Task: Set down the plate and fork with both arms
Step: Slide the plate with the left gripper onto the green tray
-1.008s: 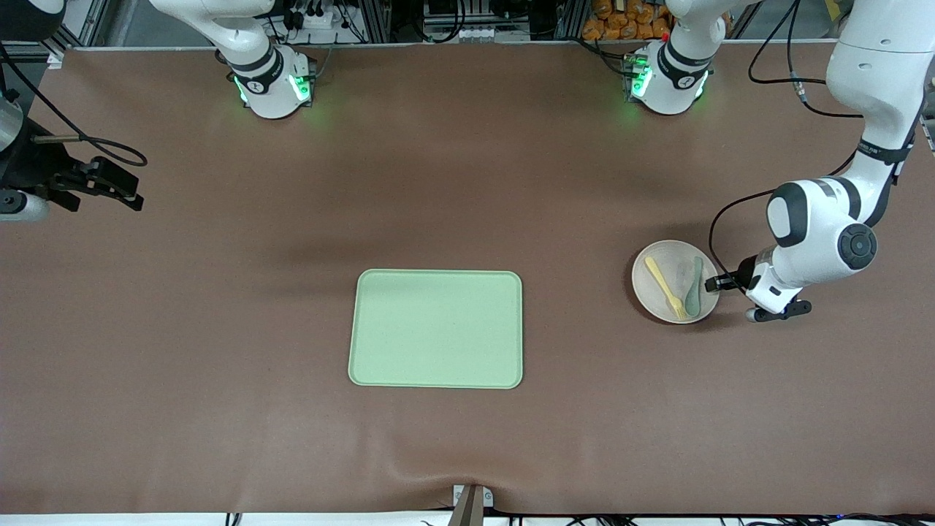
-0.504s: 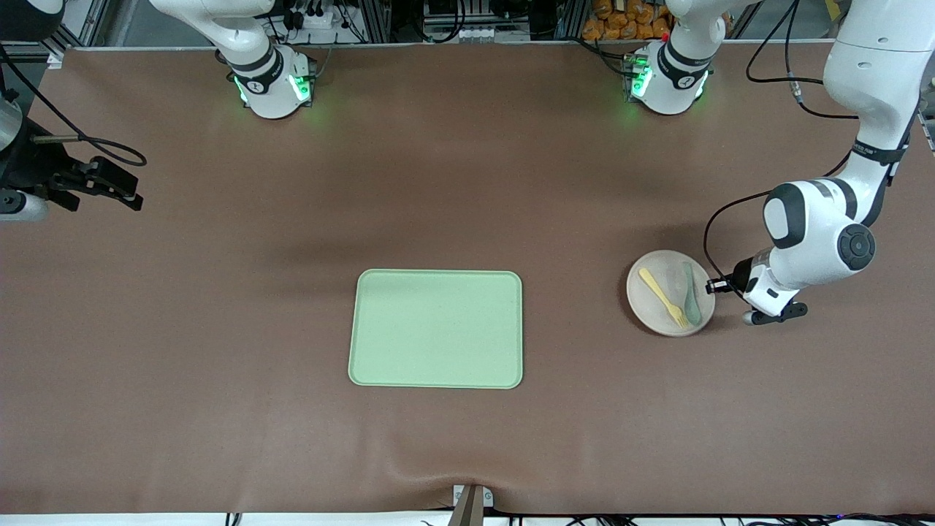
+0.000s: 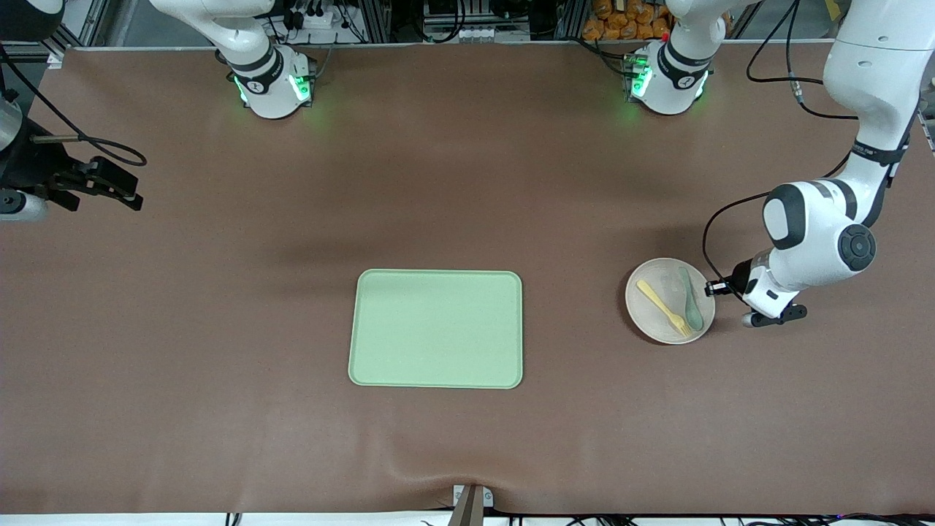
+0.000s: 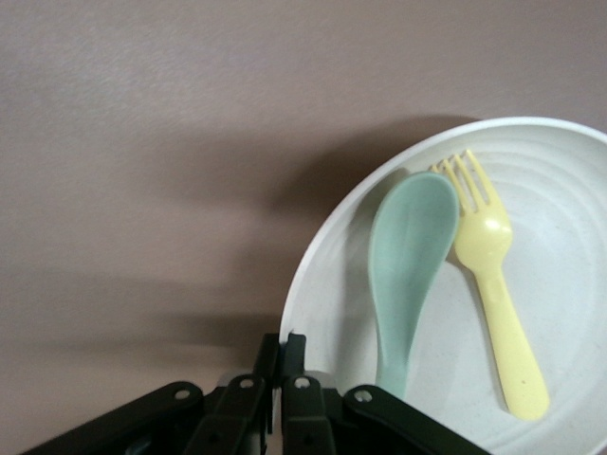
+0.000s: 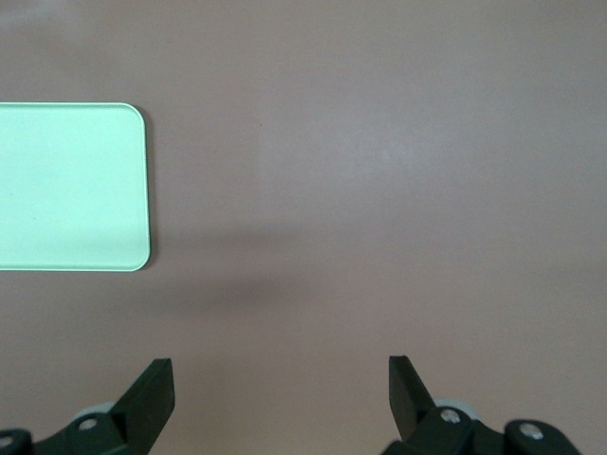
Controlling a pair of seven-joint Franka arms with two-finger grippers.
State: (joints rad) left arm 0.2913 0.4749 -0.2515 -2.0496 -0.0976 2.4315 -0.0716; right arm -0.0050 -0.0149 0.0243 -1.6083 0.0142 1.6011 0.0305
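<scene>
Plate point(image 3: 661, 325), at centre right of the front view, carries the fork point(image 3: 663, 298) and a spoon point(image 3: 689, 297); the left gripper point(image 3: 712, 288) is clamped on its rim. Right gripper point(image 3: 109, 186) waits at the upper left edge, fingers spread wide, well apart from the green tray point(image 3: 436, 329).

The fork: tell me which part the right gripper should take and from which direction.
Probably the handle of the fork, from straight above. It lies flat in the plate, handle pointing up toward the bases and angled away from the spoon, so that end has room. The left gripper is shut on the plate's rim; the right gripper waits open.
</scene>
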